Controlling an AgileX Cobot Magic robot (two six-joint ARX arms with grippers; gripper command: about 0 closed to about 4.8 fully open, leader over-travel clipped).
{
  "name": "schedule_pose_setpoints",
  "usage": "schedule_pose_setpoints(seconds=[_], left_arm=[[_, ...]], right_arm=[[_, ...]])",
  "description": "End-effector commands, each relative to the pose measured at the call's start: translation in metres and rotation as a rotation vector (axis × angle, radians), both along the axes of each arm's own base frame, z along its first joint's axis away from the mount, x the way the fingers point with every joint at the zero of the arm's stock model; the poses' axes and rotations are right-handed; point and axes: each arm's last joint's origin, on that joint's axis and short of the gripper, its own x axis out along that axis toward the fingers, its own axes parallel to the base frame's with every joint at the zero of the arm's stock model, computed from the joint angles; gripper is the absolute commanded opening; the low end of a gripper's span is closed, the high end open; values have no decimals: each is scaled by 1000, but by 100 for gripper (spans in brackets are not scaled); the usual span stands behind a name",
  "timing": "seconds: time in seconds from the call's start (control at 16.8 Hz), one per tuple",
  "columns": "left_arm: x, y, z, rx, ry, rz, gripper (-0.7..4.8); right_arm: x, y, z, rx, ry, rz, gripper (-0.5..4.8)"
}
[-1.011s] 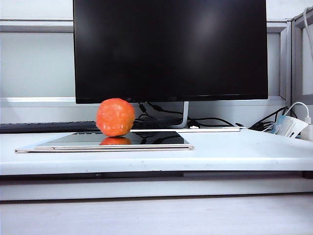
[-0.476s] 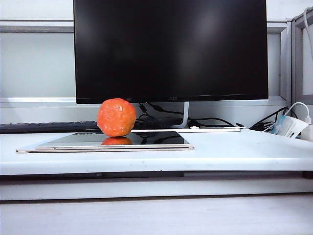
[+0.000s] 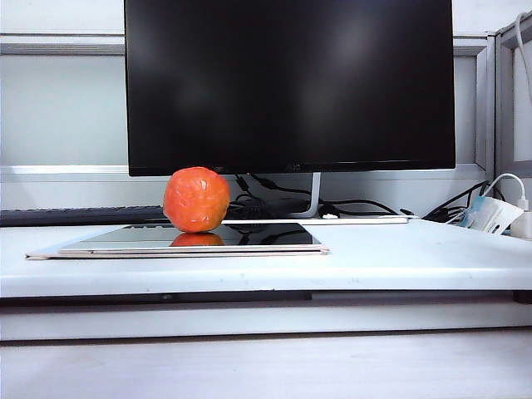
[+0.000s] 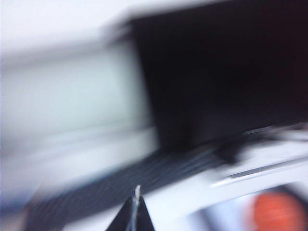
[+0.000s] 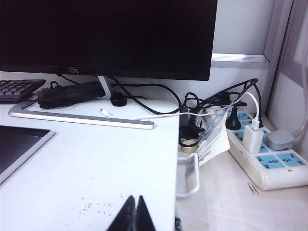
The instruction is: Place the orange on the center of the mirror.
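While the orange (image 3: 196,199) sits on the mirror (image 3: 249,238) left of its middle, on the white counter (image 3: 399,258), you see both hands empty: left hand (image 4: 136,211) pressed together in a blurred view, right hand (image 5: 135,211) together by the counter's edge.

We see neither arm in the exterior view. In the left wrist view our left gripper (image 4: 135,216) shows only as two dark fingertips pressed together into a single narrow point, holding nothing; the whole picture is smeared with blur. In the right wrist view our right gripper (image 5: 135,215) appears the same way, two dark fingertips meeting in a sharp wedge with no gap between them, nothing held, and this picture is crisp
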Motion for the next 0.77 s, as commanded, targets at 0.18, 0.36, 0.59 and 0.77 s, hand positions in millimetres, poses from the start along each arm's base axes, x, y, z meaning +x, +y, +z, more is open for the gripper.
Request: schedule_pose_setpoints(seconds=[0.18, 0.36, 0.59, 0.77], left_arm=[[8, 12, -55, -41, -86, 169, -5], [12, 13, -90, -88, -140, 156, -5], [22, 12, -122, -107, -70, 115, -5], [26, 12, -138, -128, -13, 119, -5]], right_arm=[[0, 0, -1, 2, -5, 0, 0], [0, 0, -1, 2, -5, 1, 0], [0, 0, -1, 2, -5, 1, 0], [0, 0, -1, 1, -5, 1, 0]])
